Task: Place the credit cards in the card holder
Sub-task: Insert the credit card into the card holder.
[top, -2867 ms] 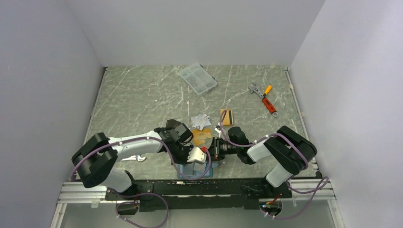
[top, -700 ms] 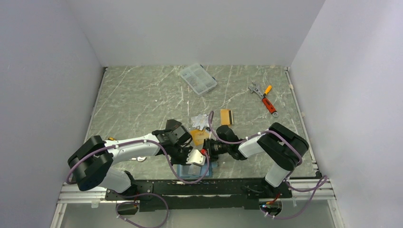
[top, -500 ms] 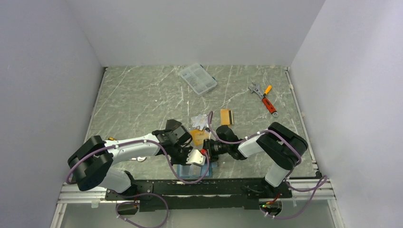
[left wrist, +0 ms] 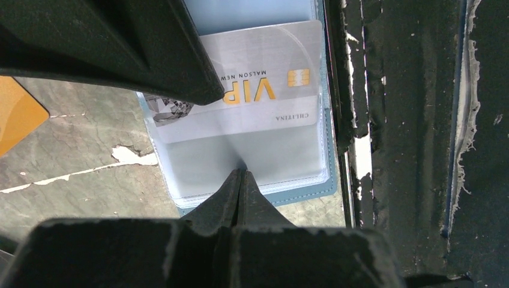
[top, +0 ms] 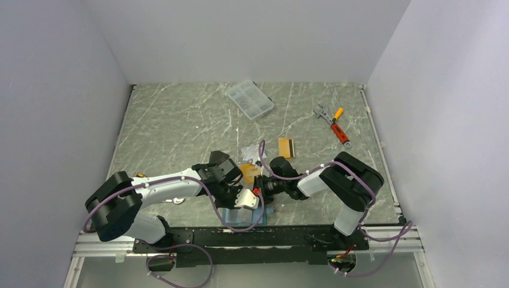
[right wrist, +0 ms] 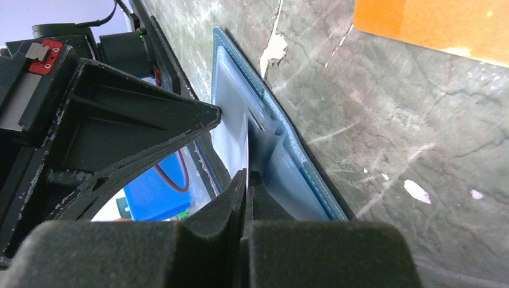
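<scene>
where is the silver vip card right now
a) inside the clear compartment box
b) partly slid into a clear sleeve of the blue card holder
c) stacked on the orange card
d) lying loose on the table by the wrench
B: in the left wrist view the silver VIP card has its lower part under a clear sleeve of the card holder, with its top sticking out.

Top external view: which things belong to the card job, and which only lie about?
Job: card holder, silver VIP card partly in its sleeve, orange cards, loose silver cards.
Lying about: clear compartment box, wrench, red-handled tool.
</scene>
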